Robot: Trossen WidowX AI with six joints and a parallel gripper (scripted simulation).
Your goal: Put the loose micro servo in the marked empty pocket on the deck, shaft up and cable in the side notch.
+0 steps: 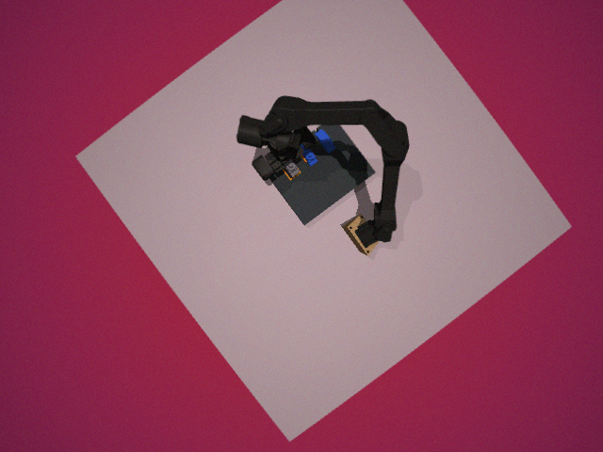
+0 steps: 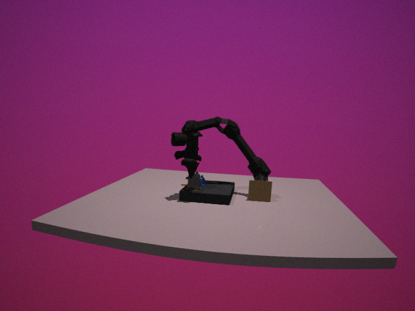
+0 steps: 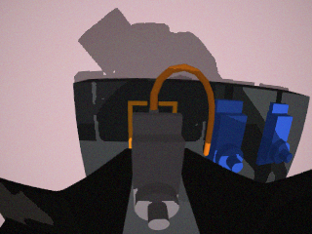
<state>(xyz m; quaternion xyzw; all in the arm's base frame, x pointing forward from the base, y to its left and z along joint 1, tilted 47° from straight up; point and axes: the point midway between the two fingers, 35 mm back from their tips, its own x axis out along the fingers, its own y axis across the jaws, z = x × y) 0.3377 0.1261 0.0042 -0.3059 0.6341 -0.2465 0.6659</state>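
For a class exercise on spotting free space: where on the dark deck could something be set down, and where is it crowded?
The deck looks bare on the half toward the tan base block. It is crowded along the far edge: the gripper holds the grey servo over the orange-marked pocket, its orange cable arching above, with two blue servos beside it.
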